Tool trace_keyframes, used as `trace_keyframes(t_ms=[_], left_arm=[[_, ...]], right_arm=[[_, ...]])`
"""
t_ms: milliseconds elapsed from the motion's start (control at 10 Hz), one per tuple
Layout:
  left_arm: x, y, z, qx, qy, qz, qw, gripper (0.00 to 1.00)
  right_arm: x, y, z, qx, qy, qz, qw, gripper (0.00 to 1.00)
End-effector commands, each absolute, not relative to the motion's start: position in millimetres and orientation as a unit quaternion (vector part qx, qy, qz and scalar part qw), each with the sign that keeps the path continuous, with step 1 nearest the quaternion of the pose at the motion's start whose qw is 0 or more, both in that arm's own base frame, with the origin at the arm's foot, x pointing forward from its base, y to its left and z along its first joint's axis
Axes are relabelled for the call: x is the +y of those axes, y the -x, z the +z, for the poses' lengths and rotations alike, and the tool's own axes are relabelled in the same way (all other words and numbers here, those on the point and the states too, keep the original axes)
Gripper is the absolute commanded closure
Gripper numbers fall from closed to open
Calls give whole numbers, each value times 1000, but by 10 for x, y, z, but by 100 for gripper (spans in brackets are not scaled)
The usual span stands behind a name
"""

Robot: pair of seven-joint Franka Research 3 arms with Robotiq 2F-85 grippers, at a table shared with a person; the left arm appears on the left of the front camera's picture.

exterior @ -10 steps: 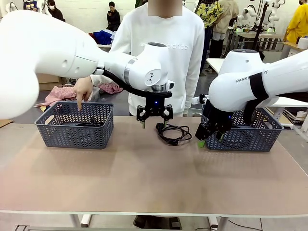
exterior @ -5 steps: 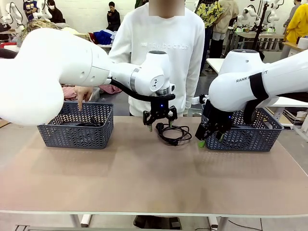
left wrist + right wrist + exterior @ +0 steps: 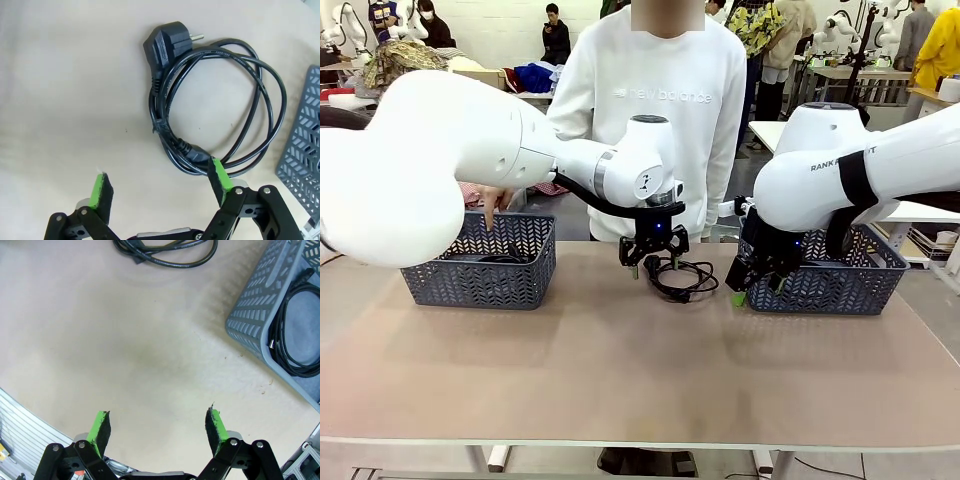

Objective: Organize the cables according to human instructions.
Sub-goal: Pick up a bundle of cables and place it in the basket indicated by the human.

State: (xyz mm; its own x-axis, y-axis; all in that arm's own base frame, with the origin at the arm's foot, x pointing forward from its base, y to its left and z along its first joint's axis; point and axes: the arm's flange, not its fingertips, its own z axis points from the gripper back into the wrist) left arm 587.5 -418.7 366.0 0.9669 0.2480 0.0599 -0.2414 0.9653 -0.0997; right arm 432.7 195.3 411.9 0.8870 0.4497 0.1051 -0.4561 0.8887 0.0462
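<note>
On a tan table (image 3: 620,370), the left gripper (image 3: 160,182), jaws wide and empty, hangs over a coiled cable (image 3: 220,100); an off-centre close could snag one strand, spilling the loop.

Bright, even overhead light; soft shadows on counter (image 3: 620,370). Wrist views sharp, wide-angle bending at edges. Near left arm (image 3: 420,160) overexposed, slightly soft.

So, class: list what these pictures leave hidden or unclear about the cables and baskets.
- Front view: left basket contents, screened by its lattice wall.
- Front view: right basket interior, blocked by the right arm.
- Right wrist view: coiled cable in a basket, cut by the edge.
- Left wrist view: basket cropped.
</note>
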Motion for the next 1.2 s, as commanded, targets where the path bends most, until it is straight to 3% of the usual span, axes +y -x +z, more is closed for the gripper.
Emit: trace_keyframes(t_ms=[0, 1100], left_arm=[[-4158, -5878, 3694, -35, 47, 122, 991, 0], [-4353, -6043, 3480, -41, 26, 156, 987, 0]], right_arm=[[1954, -4329, 4140, -48, -35, 233, 971, 0], [1954, -4329, 4140, -48, -35, 233, 971, 0]])
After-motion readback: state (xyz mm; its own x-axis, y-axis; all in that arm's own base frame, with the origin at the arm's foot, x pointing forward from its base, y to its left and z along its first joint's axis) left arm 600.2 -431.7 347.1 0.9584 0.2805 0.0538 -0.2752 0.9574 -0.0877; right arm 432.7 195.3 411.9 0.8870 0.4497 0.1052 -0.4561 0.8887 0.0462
